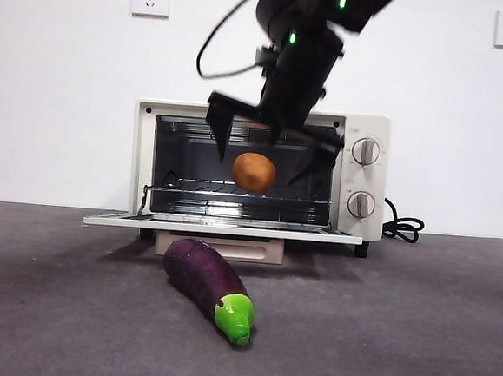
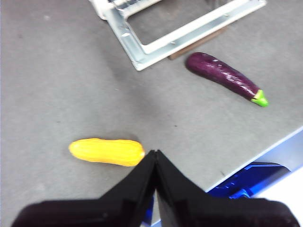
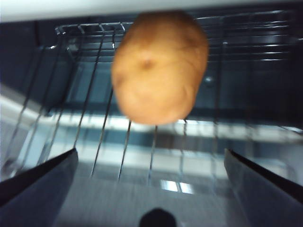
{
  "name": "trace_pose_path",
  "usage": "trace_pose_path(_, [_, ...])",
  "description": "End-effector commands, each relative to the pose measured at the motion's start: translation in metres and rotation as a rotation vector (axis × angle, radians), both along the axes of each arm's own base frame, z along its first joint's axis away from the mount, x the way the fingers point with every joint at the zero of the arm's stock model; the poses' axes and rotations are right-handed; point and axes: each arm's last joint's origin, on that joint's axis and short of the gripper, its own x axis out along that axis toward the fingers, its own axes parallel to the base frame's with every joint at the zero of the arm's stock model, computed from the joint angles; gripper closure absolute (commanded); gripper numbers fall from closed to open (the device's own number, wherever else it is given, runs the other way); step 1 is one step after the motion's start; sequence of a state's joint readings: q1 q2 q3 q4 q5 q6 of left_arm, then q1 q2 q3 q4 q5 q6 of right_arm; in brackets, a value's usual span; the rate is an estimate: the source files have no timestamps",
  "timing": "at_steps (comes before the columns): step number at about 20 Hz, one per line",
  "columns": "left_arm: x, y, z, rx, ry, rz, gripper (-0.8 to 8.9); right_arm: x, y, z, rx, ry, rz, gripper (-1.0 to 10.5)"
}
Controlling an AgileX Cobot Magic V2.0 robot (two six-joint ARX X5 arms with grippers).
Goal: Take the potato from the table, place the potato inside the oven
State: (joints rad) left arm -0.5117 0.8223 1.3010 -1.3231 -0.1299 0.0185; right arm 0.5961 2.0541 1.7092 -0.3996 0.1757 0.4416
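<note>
The rounded orange-brown potato (image 1: 254, 172) rests just ahead of my right gripper (image 1: 271, 155)'s wide-spread fingers, on the wire rack (image 3: 142, 132) inside the cream-white toaster oven (image 1: 361, 127), while my left fingers (image 2: 154, 163) sit pressed together over the worktop (image 2: 57, 85)

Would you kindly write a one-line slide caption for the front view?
Right gripper, fingers open, releases the potato into the open oven; an eggplant lies in front.

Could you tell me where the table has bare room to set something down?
Bare table lies either side of the eggplant, and right of the oven beyond its cord. It is crowded at the oven mouth: the open right claw and potato.
</note>
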Motion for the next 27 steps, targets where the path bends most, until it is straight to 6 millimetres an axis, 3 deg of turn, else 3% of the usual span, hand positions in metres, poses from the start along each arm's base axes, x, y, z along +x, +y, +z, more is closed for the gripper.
trace_pose_path(1, [0.0, 0.0, -0.001, 0.012, -0.008, 0.001, 8.19, -0.02, -0.002, 0.028, -0.039, -0.002, 0.04, 3.1])
trace_pose_path(11, [0.005, -0.001, -0.002, 0.04, -0.006, 0.037, 8.19, -0.14, -0.013, 0.119, -0.246, 0.027, 0.311, 3.2])
trace_pose_path(15, [0.014, -0.006, -0.005, 0.007, 0.041, 0.099, 8.19, -0.19, -0.039, 0.154, -0.361, -0.038, 0.279, 3.2])
trace_pose_path(19, [0.038, -0.018, -0.015, 0.034, 0.126, 0.137, 8.19, -0.226, -0.079, 0.178, -0.398, -0.032, 0.273, 3.4])
trace_pose_path(25, [0.097, -0.035, -0.039, 0.076, 0.184, 0.188, 8.2, -0.263, -0.123, 0.202, -0.347, -0.074, 0.256, 8.8])
trace_pose_path(27, [0.118, -0.031, -0.051, 0.101, 0.23, 0.204, 8.2, -0.273, -0.135, 0.206, -0.33, -0.079, 0.247, 8.9])
